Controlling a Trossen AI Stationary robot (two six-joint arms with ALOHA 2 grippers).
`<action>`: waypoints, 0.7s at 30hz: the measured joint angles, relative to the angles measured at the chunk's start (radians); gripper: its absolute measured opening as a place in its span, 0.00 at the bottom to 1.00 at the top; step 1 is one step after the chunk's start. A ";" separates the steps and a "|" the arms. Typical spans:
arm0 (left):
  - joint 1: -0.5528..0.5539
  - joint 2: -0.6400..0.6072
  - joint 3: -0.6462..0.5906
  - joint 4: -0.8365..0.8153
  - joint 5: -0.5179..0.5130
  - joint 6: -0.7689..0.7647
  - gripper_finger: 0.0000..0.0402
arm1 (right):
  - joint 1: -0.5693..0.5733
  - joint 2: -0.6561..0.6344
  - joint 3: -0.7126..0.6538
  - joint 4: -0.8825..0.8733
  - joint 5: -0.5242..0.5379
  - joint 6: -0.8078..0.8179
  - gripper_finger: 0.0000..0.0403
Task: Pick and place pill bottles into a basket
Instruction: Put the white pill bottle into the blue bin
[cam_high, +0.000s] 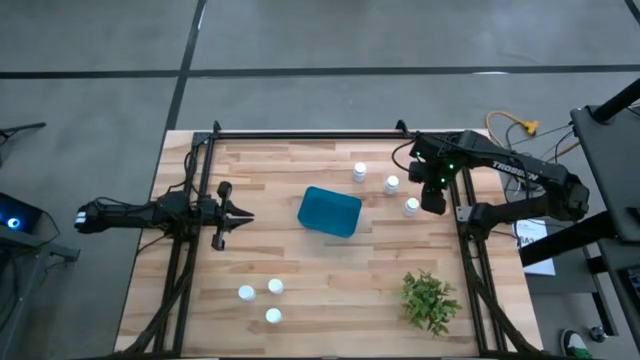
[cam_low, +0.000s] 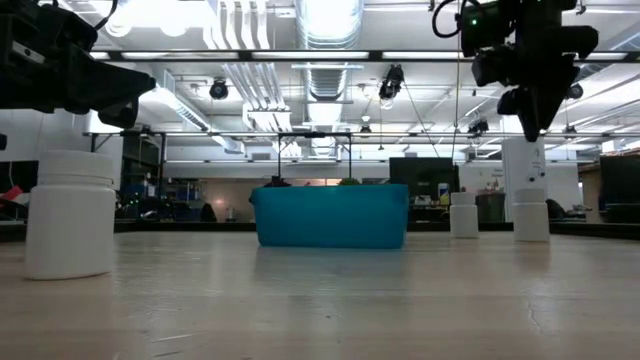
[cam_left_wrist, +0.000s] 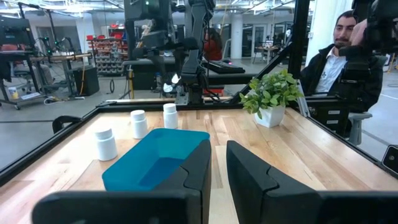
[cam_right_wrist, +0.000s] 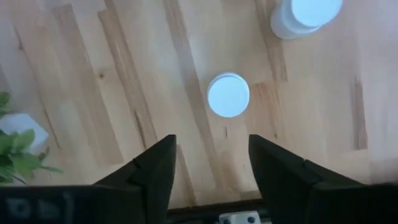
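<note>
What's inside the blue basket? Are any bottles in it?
The basket looks empty: the high and left wrist views show only its blue floor. All six pill bottles stand outside on the table.

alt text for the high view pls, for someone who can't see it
Overhead view of a wooden table with an empty teal basket at its centre and six white pill bottles standing outside it: three to its right, three near the front left. The right gripper hangs open beside the right-hand group; the left gripper waits closed left of the basket, and a small green plant sits front right.
</note>
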 joint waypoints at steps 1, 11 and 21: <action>0.000 0.000 0.000 0.000 0.000 0.000 0.08 | 0.000 0.000 -0.005 0.009 -0.001 -0.035 0.50; 0.000 0.000 0.000 0.000 0.000 0.000 0.08 | 0.002 0.000 -0.036 0.064 0.011 -0.309 0.56; 0.000 0.000 0.000 0.000 0.000 0.000 0.08 | 0.002 -0.001 -0.091 0.141 0.100 -0.404 0.56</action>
